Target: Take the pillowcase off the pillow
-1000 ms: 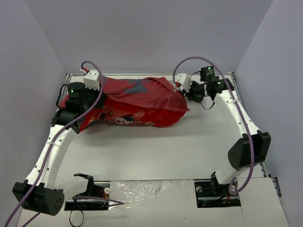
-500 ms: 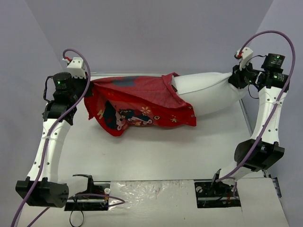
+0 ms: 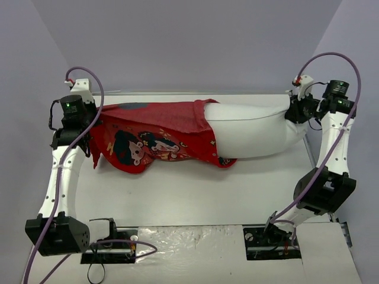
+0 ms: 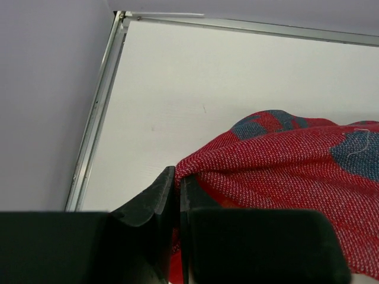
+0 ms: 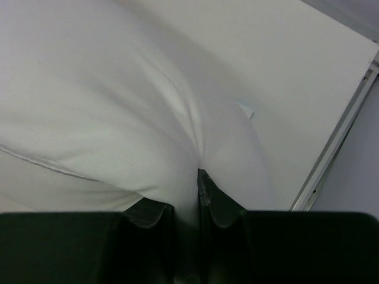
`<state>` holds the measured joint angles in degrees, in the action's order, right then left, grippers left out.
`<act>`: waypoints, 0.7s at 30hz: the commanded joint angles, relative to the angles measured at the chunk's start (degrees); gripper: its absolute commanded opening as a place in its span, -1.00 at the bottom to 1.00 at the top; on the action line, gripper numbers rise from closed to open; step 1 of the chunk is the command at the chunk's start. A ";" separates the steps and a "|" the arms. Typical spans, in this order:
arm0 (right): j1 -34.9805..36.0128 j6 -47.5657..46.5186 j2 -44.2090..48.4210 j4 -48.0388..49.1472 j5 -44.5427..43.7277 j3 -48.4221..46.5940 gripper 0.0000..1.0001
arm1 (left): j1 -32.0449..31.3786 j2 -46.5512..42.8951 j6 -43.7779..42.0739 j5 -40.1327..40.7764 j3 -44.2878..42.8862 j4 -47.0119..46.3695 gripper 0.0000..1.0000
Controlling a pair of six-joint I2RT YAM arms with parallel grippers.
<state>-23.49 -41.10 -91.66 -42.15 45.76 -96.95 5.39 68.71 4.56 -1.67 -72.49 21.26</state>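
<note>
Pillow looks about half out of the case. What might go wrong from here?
The left end effector grips only a thin edge of the pillowcase; it may slip. The right end effector pinches a small fold of the pillow, which could pull free. That end effector sits near the table rim, so little room may remain for pulling.
</note>
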 commanded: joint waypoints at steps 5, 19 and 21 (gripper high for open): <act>1.60 2.68 -3.61 7.08 -17.00 -0.96 -1.00 | 2.96 5.55 0.54 11.41 -0.29 -2.01 -0.95; 13.62 -6.10 -2.03 -0.29 -2.88 -19.22 0.60 | -7.48 17.15 6.41 1.68 -11.87 3.35 -0.95; 22.19 -5.92 -3.61 -4.85 -2.95 -26.41 0.71 | -9.60 19.70 11.40 -2.27 -14.94 3.35 -0.95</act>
<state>-11.00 -45.12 -97.89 -42.50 37.08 -115.22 -0.78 87.53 9.93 0.86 -81.76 23.83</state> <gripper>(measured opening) 0.850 0.044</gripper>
